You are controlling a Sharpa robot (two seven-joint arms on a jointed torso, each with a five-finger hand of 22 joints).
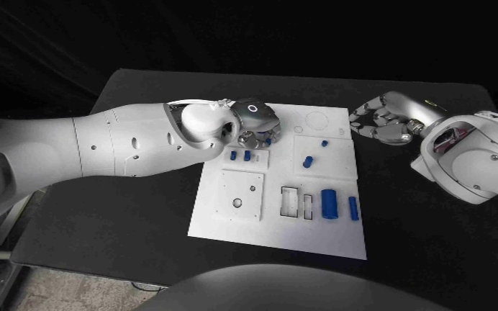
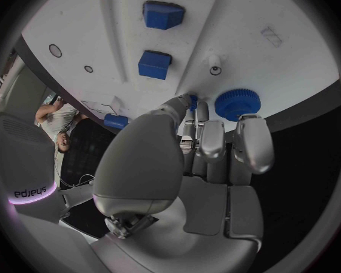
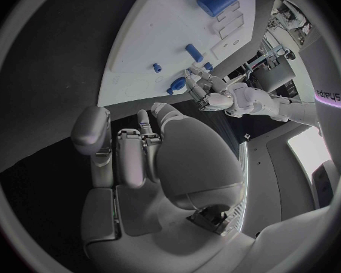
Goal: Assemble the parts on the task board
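Blue plastic parts (image 1: 329, 204) on the white task board (image 1: 237, 228) look light, stiff, a bit slick; pinch them across the sides. Left hand (image 1: 254, 125) hangs over the board's far-left corner, fingertip touching a small blue piece (image 2: 191, 101), can't tell about grip. Right hand (image 1: 382, 122) loosely curled, empty, off the far-right edge.

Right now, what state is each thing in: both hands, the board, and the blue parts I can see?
left hand: over the task board's far left part, fingertips down at a small blue part; grip unclear.
right hand: off the board's right edge, fingers curled, holding nothing.
task board: flat on the table.
large blue cylinder: lying on the board, untouched.
blue gear: on the board beside the left hand's fingers.
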